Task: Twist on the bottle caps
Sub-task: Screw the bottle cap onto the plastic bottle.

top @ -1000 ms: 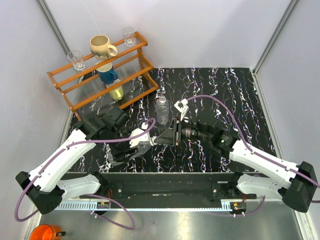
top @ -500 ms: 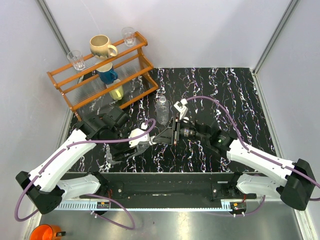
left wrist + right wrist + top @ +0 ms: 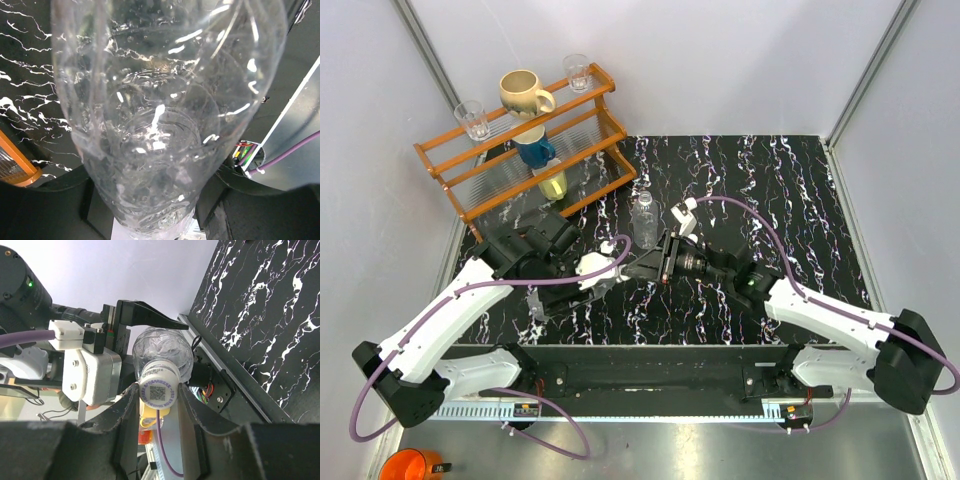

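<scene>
White cap (image 3: pixel 159 390) sits pinched in my right hand (image 3: pixel 158 401), while the clear bottle (image 3: pixel 160 125) clamped by my left hand (image 3: pixel 603 268) blots out that hand's fingertips.

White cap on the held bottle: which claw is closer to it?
Right. The right claw grips the white cap itself; the left claw holds the bottle by its body, behind the cap.
</scene>
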